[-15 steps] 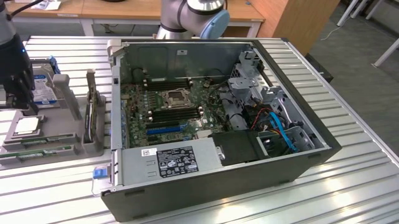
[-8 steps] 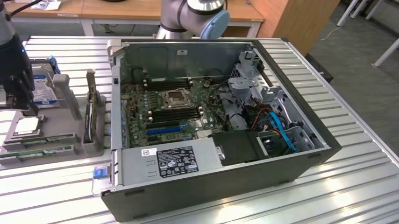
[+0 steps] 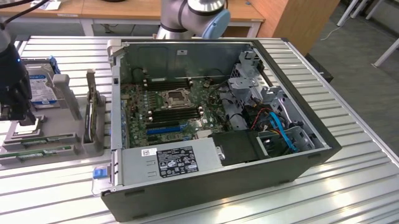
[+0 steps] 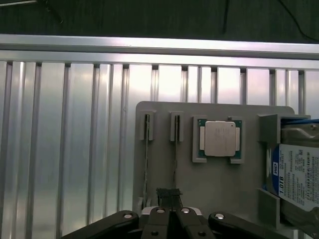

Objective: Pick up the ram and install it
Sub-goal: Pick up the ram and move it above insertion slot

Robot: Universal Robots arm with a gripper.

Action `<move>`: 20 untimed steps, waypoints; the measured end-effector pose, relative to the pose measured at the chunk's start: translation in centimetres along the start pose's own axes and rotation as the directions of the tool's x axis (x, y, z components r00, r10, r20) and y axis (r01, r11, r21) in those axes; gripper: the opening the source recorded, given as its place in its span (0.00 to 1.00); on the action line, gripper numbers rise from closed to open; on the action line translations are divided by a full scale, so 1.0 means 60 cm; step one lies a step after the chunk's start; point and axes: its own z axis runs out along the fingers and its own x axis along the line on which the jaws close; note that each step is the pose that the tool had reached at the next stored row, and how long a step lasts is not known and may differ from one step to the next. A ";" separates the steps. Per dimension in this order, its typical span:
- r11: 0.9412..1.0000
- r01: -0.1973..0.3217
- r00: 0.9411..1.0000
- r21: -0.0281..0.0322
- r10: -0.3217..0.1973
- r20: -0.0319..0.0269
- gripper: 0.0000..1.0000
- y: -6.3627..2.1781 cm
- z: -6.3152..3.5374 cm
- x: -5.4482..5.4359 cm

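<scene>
Ram [image 4: 175, 159] edge-on in tray [image 4: 214, 184] slot, end near jaws; jaws pressed together.

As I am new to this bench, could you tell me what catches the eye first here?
The open computer case sits in the middle of the exterior view, its motherboard bared. On that view's left, a gray holder carries two ram sticks, a silver processor and a hard drive, with the gripper above it.
</scene>
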 end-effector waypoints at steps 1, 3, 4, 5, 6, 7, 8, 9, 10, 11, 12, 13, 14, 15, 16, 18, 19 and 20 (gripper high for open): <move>1.000 0.000 1.000 0.000 0.000 0.000 0.11 0.000 0.000 0.006; 1.000 0.000 1.000 0.000 0.000 0.000 0.11 0.000 0.001 0.018; 1.000 0.000 1.000 0.000 0.000 0.000 0.11 0.000 0.001 0.023; 1.000 0.000 1.000 0.000 0.000 0.000 0.11 0.000 0.001 0.028; 1.000 0.000 1.000 0.000 0.000 0.000 0.11 0.000 0.002 0.031; 1.000 0.000 1.000 0.000 0.000 0.000 0.11 0.000 0.002 0.032; 1.000 0.000 1.000 0.000 0.000 0.000 0.16 0.000 0.002 0.032; 1.000 0.000 1.000 0.000 0.000 0.000 0.16 0.000 0.002 0.032; 1.000 0.000 1.000 0.000 0.000 0.000 0.16 0.000 0.002 0.032; 1.000 0.000 1.000 0.000 0.000 0.000 0.24 0.000 0.002 0.032; 1.000 0.000 1.000 0.000 0.000 0.000 0.24 0.000 0.002 0.032; 1.000 0.000 1.000 0.000 0.000 0.000 0.24 0.000 0.002 0.032; 1.000 0.000 1.000 0.000 0.000 0.000 0.24 0.000 0.002 0.032; 1.000 0.000 1.000 0.000 0.000 0.000 0.24 0.000 0.002 0.032; 1.000 0.000 1.000 0.000 0.000 0.000 0.25 0.000 0.003 0.032; 1.000 0.000 1.000 0.000 0.000 0.000 0.31 0.000 0.004 0.032; 1.000 0.000 1.000 0.000 0.000 0.000 0.31 0.000 0.004 0.032; 1.000 0.000 1.000 0.000 0.000 0.000 0.32 0.000 0.005 0.032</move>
